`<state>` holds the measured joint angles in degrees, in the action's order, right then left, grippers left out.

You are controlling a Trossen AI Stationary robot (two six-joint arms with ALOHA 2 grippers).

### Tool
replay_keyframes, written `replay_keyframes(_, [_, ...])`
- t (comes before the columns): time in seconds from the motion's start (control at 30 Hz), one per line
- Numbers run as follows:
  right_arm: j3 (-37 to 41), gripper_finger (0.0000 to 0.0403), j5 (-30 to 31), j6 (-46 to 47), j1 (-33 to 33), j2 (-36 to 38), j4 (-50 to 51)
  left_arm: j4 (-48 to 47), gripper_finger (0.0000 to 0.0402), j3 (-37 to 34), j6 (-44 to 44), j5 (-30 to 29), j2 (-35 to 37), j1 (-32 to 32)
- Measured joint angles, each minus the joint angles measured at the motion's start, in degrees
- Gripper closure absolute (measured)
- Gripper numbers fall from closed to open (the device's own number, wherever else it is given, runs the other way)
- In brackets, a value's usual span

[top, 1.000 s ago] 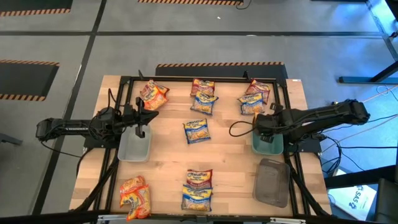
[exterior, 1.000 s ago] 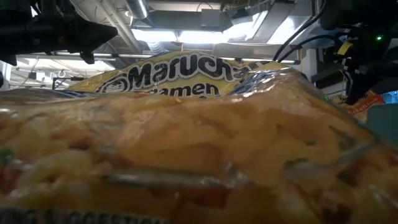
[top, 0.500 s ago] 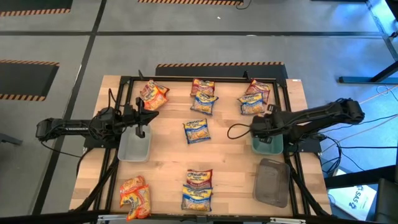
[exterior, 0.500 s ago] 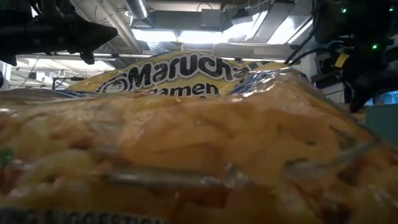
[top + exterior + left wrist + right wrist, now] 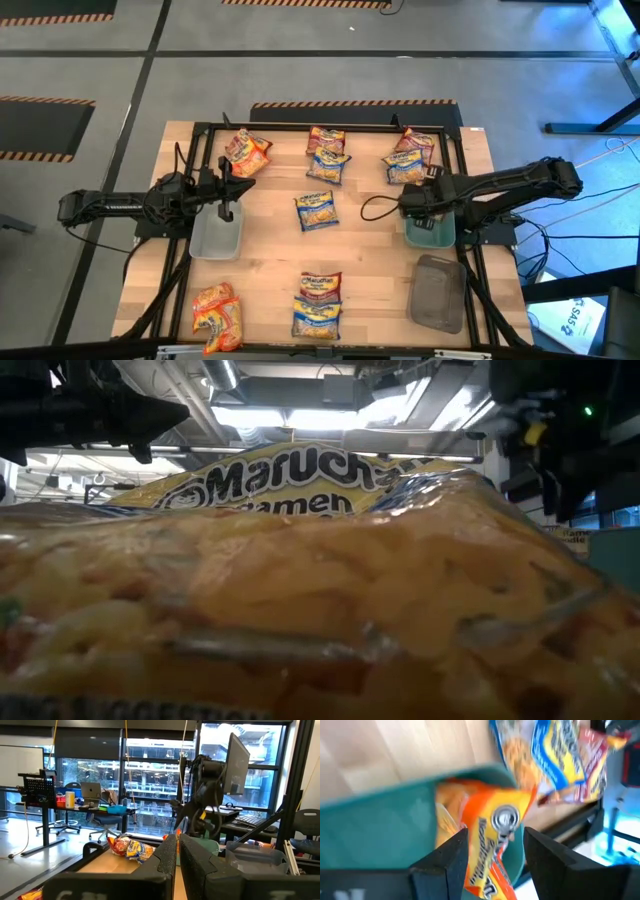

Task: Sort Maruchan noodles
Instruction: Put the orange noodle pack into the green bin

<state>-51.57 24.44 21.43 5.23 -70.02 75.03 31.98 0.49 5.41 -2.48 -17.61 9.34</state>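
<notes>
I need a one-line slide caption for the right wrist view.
Open right gripper above an orange crinkly plastic ramen packet lying in the teal plastic tray.

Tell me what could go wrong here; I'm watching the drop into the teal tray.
The orange packet sits between the open right gripper fingers over the teal tray, near its edge: it may snag or land half out. The gripper could also brush the blue and red packets beside the tray.
</notes>
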Motion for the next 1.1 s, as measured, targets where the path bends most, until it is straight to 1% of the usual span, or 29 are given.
replay_keyframes(0.07, [-2.49, 0.0229, -0.41, 0.0, 0.0, 0.0, -0.85, -0.01, 0.0385, 0.0, 0.03, 0.0, 0.0, 0.0])
replay_keyframes(0.13, [-4.23, 0.0229, -0.73, -0.01, 0.0, 0.0, -4.18, -0.01, 0.0385, 0.0, 0.04, 0.02, -0.02, 0.0])
replay_keyframes(0.27, [-4.81, 0.0229, -2.74, -0.72, 0.0, 0.01, -16.65, -0.01, 0.0385, 0.0, 0.43, 0.72, -0.02, 0.0])
replay_keyframes(0.37, [-4.81, 0.0229, -4.55, -3.22, 0.0, -0.88, -26.3, -0.01, 0.0385, 0.0, 0.5, 2.72, -0.02, -0.05])
replay_keyframes(0.47, [-4.81, 0.0229, -5.28, -6.36, 0.01, -2.33, -33.91, 0.06, 0.0385, 0.0, 0.52, 4.17, -0.23, -0.59])
replay_keyframes(0.6, [-4.81, 0.0229, -5.76, -10.04, 0.0, -5.7, -40.98, 0.89, 0.0385, 0.0, 0.43, 3.99, -1.82, -2.03])
replay_keyframes(0.7, [-4.79, 0.0229, -6.55, -13.15, 0.0, -9.13, -47.03, 2.64, 0.0385, 0.0, -1.7, 3.67, -3.78, -3.41])
replay_keyframes(0.87, [-4.79, 0.0229, -12.89, -20.98, 0.0, -15.32, -61.42, 10.47, 0.0385, 0.0, -4.38, 3.55, -8.22, -5.89])
replay_keyframes(0.93, [-4.78, 0.0229, -16.22, -24.27, 0.0, -17.33, -66.67, 12.11, 0.0385, 0.06, -5.27, 2.16, -10.47, -6.73])
replay_keyframes(1.0, [-4.77, 0.0229, -18.87, -27.39, 0.0, -18.96, -70.93, 12.17, 0.0385, 0.76, -5.92, -1.53, -13.2, -7.43])
replay_keyframes(1.1, [-4.75, 0.0229, -21.54, -32.21, 0.0, -20.44, -74.0, 10.78, 0.0385, 3.43, -5.98, -7.35, -18.26, -8.07])
